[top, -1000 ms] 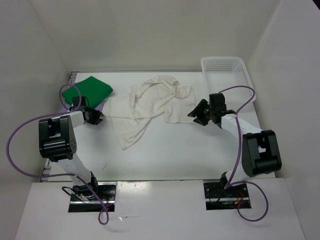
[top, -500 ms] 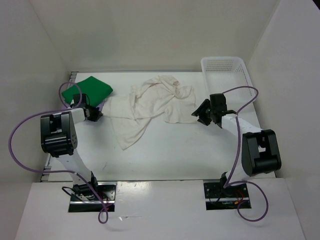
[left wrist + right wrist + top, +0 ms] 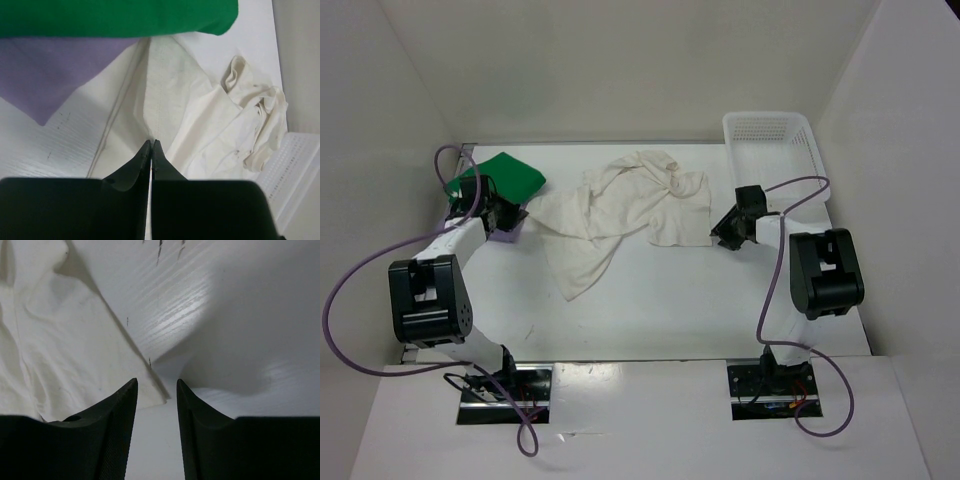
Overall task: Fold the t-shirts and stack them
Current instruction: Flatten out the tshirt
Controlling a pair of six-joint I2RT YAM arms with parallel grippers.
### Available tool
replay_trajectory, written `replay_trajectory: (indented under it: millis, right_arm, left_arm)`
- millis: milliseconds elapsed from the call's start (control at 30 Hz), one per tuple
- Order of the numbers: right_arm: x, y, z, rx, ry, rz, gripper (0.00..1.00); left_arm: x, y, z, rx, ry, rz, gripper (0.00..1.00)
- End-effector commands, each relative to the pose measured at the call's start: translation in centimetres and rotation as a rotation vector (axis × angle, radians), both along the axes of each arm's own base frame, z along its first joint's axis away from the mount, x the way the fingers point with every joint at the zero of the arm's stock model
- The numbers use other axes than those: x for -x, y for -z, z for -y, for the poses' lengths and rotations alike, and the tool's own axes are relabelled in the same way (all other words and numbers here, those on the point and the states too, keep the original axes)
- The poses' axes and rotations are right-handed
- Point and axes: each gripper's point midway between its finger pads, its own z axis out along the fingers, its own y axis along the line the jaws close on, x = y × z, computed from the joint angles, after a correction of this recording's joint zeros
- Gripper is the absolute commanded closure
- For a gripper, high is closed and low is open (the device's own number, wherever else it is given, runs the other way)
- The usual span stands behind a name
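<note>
The creamy white t-shirt (image 3: 620, 205) lies crumpled across the middle of the table. At the back left, the bright green t-shirt (image 3: 500, 175) rests folded on the lavender t-shirt (image 3: 50, 70). My left gripper (image 3: 517, 213) is shut, pinching the white shirt's left edge (image 3: 165, 100) just in front of that stack; a crease runs up from its tips (image 3: 151, 142). My right gripper (image 3: 723, 232) stands open low over the table. The white shirt's right corner (image 3: 150, 390) lies between its fingers (image 3: 125, 405).
A white mesh basket (image 3: 770, 130) stands at the back right, close behind the right arm; its rim (image 3: 295, 165) also shows in the left wrist view. White walls close the table in on three sides.
My left gripper has shut and shifted back toward the green shirt. My right gripper has dropped at the white shirt's right corner and its jaws have narrowed.
</note>
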Motion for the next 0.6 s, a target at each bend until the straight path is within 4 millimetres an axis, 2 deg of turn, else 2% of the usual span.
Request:
replay_trajectory:
  millis: [0,67,200,333,467,500,567]
  right_arm:
    - [-0.4,0.6,-0.4,0.031,-0.039,-0.050,0.58]
    - [0.2,1.0,-1.1,0.041,-0.068,-0.077,0.59]
    - [0.2,0.6,-2.0,0.026,-0.101,-0.077,0.62]
    - [0.8,1.7,-2.6,0.028,-0.142,-0.141,0.68]
    - [1.6,2.2,-3.2,0.006,-0.155,-0.158,0.68]
    - [1.8,2.1,-3.7,-0.001,-0.169,-0.159,0.73]
    - [1.6,2.4,-3.8,-0.006,-0.161,-0.160,0.92]
  left_arm:
    - [1.0,-0.8,1.5,0.008,0.070,0.013,1.00]
    - [1.0,-1.6,2.1,0.013,0.088,0.034,1.00]
    - [1.4,-1.3,3.1,0.019,0.115,0.035,1.00]
    - [1.5,-1.2,3.3,0.026,0.123,0.036,1.00]
    - [1.8,-1.2,3.8,0.033,0.139,0.037,1.00]
    - [1.6,-1.4,3.8,0.038,0.133,0.046,1.00]
    - [1.6,-1.4,3.8,0.038,0.133,0.046,1.00]
